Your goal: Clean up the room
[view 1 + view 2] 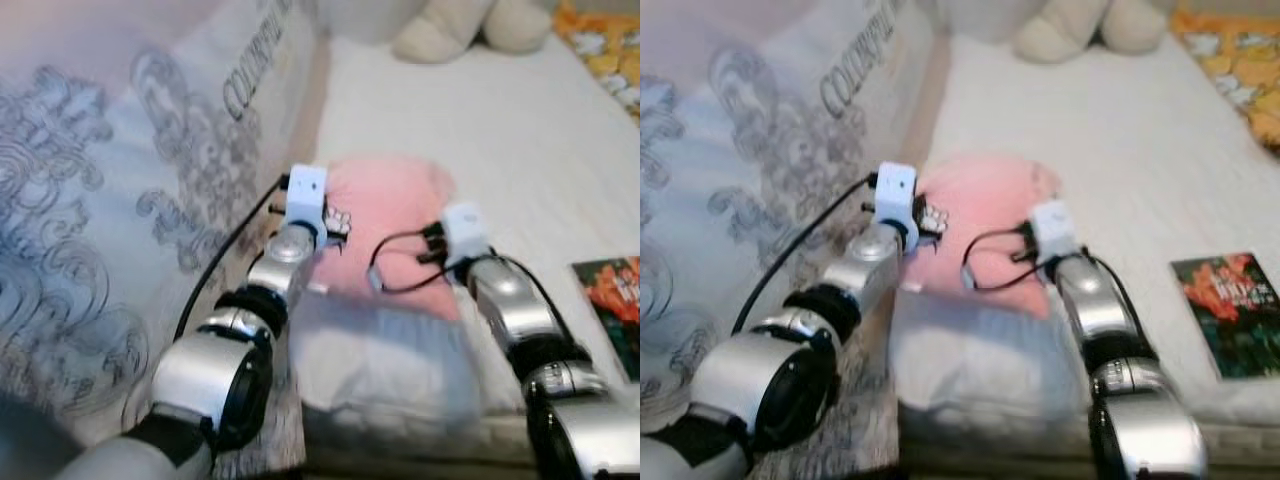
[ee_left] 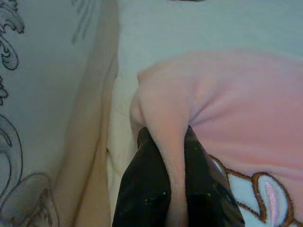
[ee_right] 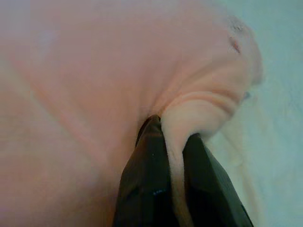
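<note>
bunching soft pink fleece pillow (image 1: 385, 215)

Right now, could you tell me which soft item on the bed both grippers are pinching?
The pink pillow, pinched by the left gripper and right gripper; the cream plush toy lies untouched at the far end.

A cream plush toy (image 1: 470, 25) lies far beyond the fingers, an orange patterned cloth (image 1: 605, 50) off to their right, and a colourful book (image 1: 1230, 315) (cover blurred) sits nearer right.
</note>
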{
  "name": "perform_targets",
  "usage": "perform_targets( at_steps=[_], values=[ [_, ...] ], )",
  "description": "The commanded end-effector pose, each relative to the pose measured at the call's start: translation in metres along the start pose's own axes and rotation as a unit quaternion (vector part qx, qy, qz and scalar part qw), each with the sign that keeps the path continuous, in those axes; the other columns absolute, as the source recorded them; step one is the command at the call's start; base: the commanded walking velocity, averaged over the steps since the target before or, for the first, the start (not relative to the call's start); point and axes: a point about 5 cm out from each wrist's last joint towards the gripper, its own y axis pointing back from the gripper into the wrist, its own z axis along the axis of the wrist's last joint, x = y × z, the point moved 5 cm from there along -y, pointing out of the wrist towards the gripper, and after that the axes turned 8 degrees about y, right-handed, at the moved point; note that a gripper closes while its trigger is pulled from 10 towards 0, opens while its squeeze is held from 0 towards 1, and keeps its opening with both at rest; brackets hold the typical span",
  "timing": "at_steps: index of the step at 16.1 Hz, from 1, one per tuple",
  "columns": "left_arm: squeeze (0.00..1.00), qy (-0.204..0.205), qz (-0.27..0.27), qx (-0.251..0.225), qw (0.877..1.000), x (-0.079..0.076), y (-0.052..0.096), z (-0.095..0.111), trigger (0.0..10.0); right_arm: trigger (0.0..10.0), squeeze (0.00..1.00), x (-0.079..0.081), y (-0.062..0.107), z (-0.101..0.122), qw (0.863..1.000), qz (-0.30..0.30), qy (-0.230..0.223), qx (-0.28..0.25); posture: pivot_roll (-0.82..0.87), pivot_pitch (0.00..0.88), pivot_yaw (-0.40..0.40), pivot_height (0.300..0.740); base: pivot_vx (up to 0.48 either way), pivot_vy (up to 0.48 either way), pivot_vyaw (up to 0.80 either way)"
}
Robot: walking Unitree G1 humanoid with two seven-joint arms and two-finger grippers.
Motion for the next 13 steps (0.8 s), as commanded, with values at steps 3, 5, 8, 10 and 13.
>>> perform_targets(
  at_steps=[3,5,8,10,13],
  values=[
    [0.0,0.037,0.09,-0.024,0.995,0.034,0.002,0.004,10.0,10.0,0.0,0.0,-0.006,0.009,0.993,0.017,0.116,0.006,-0.09,0.0,0.068,0.74,0.0,0.0,0.0],
    [0.0,0.03,0.136,-0.073,0.988,0.047,0.006,0.019,10.0,10.0,0.0,0.001,-0.009,0.03,0.987,0.022,0.157,-0.026,-0.07,0.0,0.057,0.74,0.0,0.0,0.0],
    [0.0,0.026,0.137,-0.077,0.987,0.035,0.009,0.008,10.0,10.0,0.0,0.005,-0.009,0.025,0.973,0.04,0.229,-0.017,-0.06,0.0,0.046,0.74,0.0,0.0,0.0],
    [0.0,0.028,0.107,-0.051,0.993,0.013,0.011,-0.012,10.0,10.0,0.0,0.004,-0.007,0.015,0.966,0.046,0.256,-0.003,-0.05,0.0,0.042,0.74,0.0,0.0,0.0],
    [0.0,0.015,0.038,0.024,0.999,-0.03,0.018,-0.056,10.0,10.0,0.0,0.001,-0.003,-0.004,0.949,0.05,0.309,0.022,-0.04,0.0,0.038,0.74,0.0,0.0,0.0]
  ],
)
